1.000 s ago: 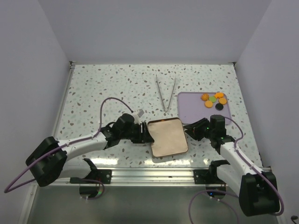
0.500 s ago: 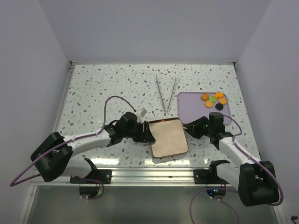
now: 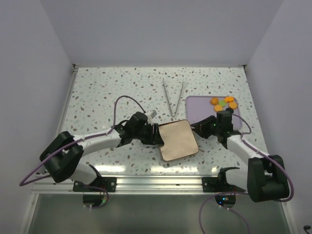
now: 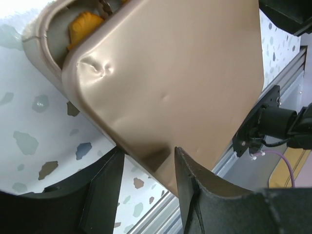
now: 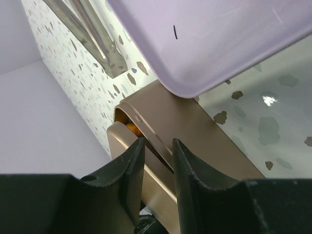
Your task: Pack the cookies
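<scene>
A tan metal tin [image 3: 178,140] with its dented lid [image 4: 180,73] lies between my two arms, tilted. My left gripper [image 3: 157,135] is shut on the tin's left edge, one finger on each side of it [image 4: 148,151]. From the right, my right gripper [image 3: 197,127] is shut on the rim of the tin [image 5: 195,131], its fingers straddling that edge [image 5: 158,142]. Through the gap under the lid an orange cookie [image 4: 85,24] shows inside. More cookies [image 3: 223,103], orange with a green and a black one, sit on the lilac tray [image 3: 204,105].
Metal tongs [image 3: 173,97] lie on the speckled table behind the tin, beside the tray's left edge [image 5: 219,39]. The tray's near corner is close to the tin. An aluminium rail [image 3: 161,183] runs along the table's near edge.
Both arms have pushed the tin away from the near edge, toward the tray, and it has turned a little. Both grips stay on it.
</scene>
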`<state>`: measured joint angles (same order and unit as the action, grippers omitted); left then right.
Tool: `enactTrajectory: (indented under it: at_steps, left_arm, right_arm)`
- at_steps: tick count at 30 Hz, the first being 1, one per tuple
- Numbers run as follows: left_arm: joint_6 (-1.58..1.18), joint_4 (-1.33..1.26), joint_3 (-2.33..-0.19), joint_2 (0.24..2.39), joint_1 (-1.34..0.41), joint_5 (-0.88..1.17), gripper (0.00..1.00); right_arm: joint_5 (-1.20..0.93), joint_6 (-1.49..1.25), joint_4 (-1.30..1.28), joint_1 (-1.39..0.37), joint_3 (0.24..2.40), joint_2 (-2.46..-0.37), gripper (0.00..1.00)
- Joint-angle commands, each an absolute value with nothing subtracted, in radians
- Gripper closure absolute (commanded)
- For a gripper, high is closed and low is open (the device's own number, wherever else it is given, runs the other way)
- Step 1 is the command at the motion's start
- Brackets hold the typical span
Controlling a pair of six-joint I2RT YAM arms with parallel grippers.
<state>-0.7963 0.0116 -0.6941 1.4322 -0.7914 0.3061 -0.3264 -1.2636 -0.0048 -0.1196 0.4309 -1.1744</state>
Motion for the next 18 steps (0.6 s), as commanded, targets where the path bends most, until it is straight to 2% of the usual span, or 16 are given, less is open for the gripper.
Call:
enactTrajectory:
  at_steps: [1,9,16,18]
  left_arm:
    - [-0.758,-0.025,-0.762,1.442,-0.769,0.281,0.49]
    - [-0.733,-0.002,-0.841,1.5,-0.738,0.282,0.46]
    - [-0.732,0.037,-0.867,1.545,-0.724,0.288,0.46]
    - [-0.729,0.038,-0.873,1.554,-0.721,0.29,0.46]
  right_arm:
    - [-0.336,-1.236,0.035,-0.13,0.489,-1.212,0.67]
    - [-0.33,-1.183,-0.001,-0.129,0.571,-1.267,0.65]
    - [-0.325,-1.152,-0.048,-0.129,0.62,-1.305,0.53]
    - [-0.328,-1.147,-0.048,-0.129,0.629,-1.319,0.52]
